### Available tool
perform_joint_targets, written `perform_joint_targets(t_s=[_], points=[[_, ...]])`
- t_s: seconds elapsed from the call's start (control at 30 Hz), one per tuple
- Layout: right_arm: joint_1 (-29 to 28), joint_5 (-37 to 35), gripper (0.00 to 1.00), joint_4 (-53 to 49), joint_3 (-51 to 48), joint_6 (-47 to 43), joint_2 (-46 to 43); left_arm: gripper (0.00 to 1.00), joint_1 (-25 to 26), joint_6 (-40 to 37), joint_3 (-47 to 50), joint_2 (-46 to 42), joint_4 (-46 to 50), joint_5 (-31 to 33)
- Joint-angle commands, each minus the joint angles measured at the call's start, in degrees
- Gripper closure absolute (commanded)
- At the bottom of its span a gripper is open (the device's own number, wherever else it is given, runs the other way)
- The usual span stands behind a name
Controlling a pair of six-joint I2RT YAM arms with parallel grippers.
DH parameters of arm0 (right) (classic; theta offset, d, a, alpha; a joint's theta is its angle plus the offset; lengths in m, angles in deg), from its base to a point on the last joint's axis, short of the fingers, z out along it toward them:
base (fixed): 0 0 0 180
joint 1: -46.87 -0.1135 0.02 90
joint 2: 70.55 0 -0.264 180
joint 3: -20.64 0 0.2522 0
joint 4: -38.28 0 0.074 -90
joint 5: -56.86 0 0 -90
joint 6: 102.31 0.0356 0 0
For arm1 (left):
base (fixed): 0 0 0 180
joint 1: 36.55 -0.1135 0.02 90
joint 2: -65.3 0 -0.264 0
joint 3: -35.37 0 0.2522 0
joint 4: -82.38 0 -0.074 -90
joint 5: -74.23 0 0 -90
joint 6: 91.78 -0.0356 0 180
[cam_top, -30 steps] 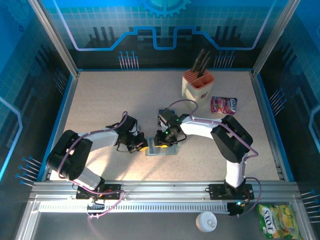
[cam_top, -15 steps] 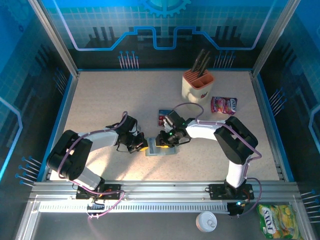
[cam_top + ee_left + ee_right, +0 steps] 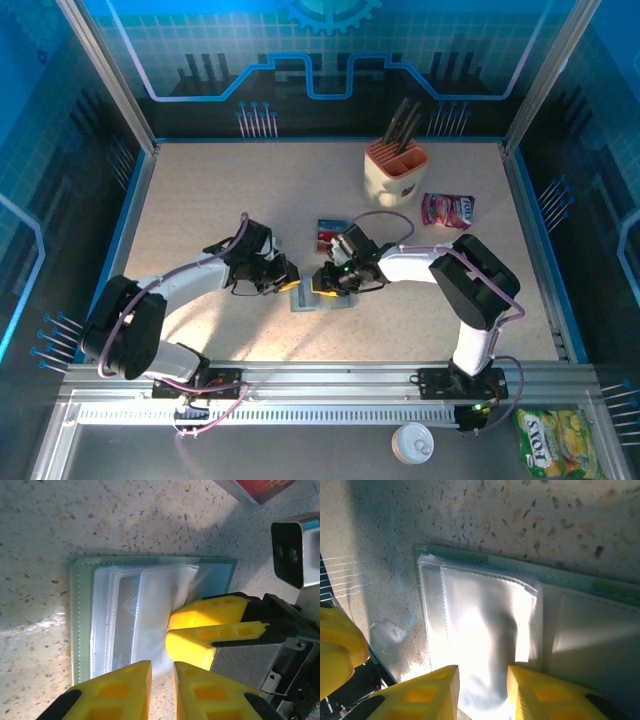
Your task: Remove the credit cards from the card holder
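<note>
My left fingers (image 3: 145, 680), slightly spread and empty, have risen at the card holder (image 3: 80, 630), which lies open near the bench's (image 3: 200, 200) near edge. My right fingers (image 3: 451, 685) straddle its clear sleeve (image 3: 485, 625); whether they pinch it I cannot tell. Two credit cards (image 3: 331, 235) already lie out

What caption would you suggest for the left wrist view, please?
Open card holder with the left gripper and right gripper at its clear sleeves.

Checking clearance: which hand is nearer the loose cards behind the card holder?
Right. The right hand is over the card holder, the cards just beyond it; the left hand is at the holder's left edge, farther away.
</note>
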Motion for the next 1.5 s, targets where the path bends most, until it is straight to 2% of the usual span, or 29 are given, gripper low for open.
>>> perform_joint_targets(t_s=[0.0, 0.33, 0.9, 1.0, 1.3, 1.47], points=[[1.28, -0.05, 0.67, 2.46, -2.68, 1.37, -0.24, 0.8, 0.33, 1.26, -1.27, 2.4, -1.24, -2.82], [2.7, 1.85, 0.68, 6.73, -5.6, 2.98, -0.02, 0.74, 0.9, 3.49, 1.19, 8.35, -8.34, -5.48], [3.45, 3.11, 0.68, 9.01, -6.73, 3.75, 0.78, 0.67, 1.65, 2.59, -0.73, 10.58, -5.98, -4.02], [3.42, 3.24, 0.68, 9.22, -6.89, 3.92, 0.77, 0.69, 1.82, 3.27, -0.82, 11.41, -7.27, -4.65], [3.4, 3.58, 0.68, 9.82, -7.5, 4.03, 0.72, 0.82, 2.26, 4.02, -2.23, 11.31, -7.82, -5.37], [3.4, 3.58, 0.68, 9.97, -7.45, 3.96, -0.04, 0.83, 2.41, 4.17, -3.17, 10.35, -7.04, -5.5]])
